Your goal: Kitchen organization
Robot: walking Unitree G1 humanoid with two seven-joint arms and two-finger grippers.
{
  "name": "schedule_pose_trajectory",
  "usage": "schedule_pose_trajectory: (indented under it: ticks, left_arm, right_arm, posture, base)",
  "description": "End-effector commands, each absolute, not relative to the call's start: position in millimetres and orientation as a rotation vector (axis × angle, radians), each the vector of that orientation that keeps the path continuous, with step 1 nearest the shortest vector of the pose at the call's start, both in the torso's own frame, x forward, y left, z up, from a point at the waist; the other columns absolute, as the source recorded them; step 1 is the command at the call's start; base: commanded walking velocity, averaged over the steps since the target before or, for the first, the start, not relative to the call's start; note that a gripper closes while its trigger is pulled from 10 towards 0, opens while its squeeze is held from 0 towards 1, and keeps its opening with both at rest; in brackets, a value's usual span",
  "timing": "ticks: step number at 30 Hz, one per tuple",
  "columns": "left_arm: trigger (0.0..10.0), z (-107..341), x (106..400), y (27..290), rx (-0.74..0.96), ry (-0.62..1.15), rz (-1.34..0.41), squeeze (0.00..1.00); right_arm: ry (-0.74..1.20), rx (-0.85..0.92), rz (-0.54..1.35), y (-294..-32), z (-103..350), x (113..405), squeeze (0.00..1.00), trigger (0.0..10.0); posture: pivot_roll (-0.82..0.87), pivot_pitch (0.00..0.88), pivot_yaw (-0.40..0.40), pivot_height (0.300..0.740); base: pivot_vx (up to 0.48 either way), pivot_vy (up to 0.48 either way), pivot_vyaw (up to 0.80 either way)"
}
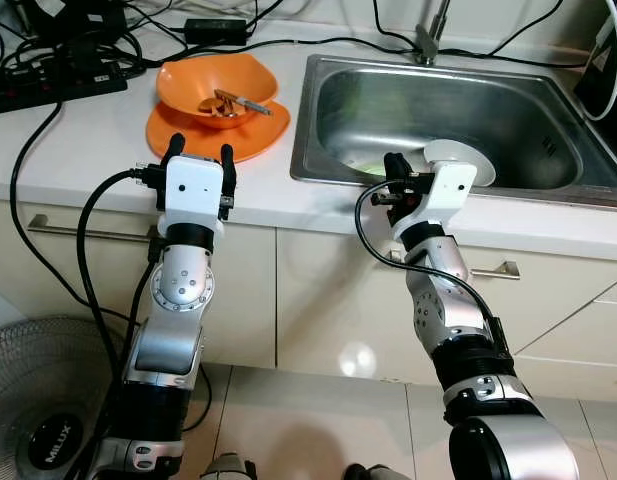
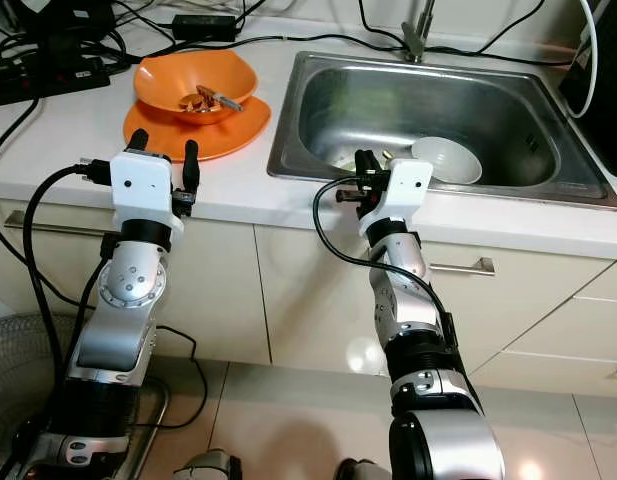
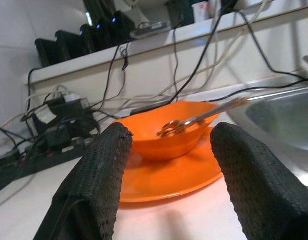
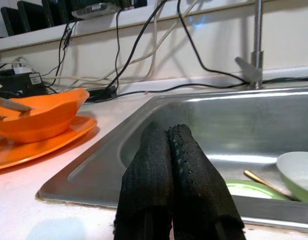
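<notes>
An orange bowl with a metal utensil in it sits on an orange plate on the white counter, left of the steel sink. My left gripper is open over the counter just in front of the plate, with nothing between its fingers. At the sink's front rim my right gripper is shut and empty. In the sink lie a white bowl, a green plate and a gold-coloured metal utensil.
Power strips and tangled black cables crowd the back left of the counter. A faucet stands behind the sink. Drawers with metal handles lie below the counter, and a fan stands on the floor at left.
</notes>
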State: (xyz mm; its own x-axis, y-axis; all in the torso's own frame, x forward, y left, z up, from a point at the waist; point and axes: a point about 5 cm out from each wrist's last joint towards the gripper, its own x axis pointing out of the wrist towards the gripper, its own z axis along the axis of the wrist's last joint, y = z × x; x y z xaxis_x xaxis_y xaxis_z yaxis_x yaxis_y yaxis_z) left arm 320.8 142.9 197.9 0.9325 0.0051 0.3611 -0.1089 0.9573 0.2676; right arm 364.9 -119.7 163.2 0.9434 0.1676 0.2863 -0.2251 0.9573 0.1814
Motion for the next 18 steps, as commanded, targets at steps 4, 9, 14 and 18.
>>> schedule_pose_trajectory:
  ticks: [4, 9, 14, 18]
  left_arm:
    - [10.0, 200.2, 320.4, 140.5, 0.302, -0.373, 0.058, 0.00]
    - [10.0, 200.3, 320.3, 140.9, 0.302, -0.373, 0.056, 0.00]
    - [10.0, 200.4, 320.3, 140.9, 0.301, -0.374, 0.058, 0.00]
    - [10.0, 200.4, 320.6, 140.7, 0.300, -0.374, 0.058, 0.00]
  right_arm:
    - [-0.280, 0.221, 0.189, -123.2, 164.5, 365.0, 0.00, 10.0]
    - [-0.273, 0.246, 0.193, -122.5, 164.4, 365.6, 0.00, 10.0]
    - [-0.288, 0.235, 0.196, -122.1, 166.0, 365.0, 0.00, 10.0]
    - [-0.289, 0.238, 0.193, -122.5, 166.2, 365.2, 0.00, 10.0]
  posture:
    - [0.05, 0.075, -0.029, 0.732]
    - [0.05, 0.076, -0.029, 0.732]
    - [0.05, 0.076, -0.029, 0.732]
    - [0.05, 0.074, -0.029, 0.732]
  base:
    - [0.240, 0.000, 0.00]
    - [0.271, 0.000, -0.32]
    - [0.289, 0.000, -0.32]
    - [0.293, 0.000, 0.00]
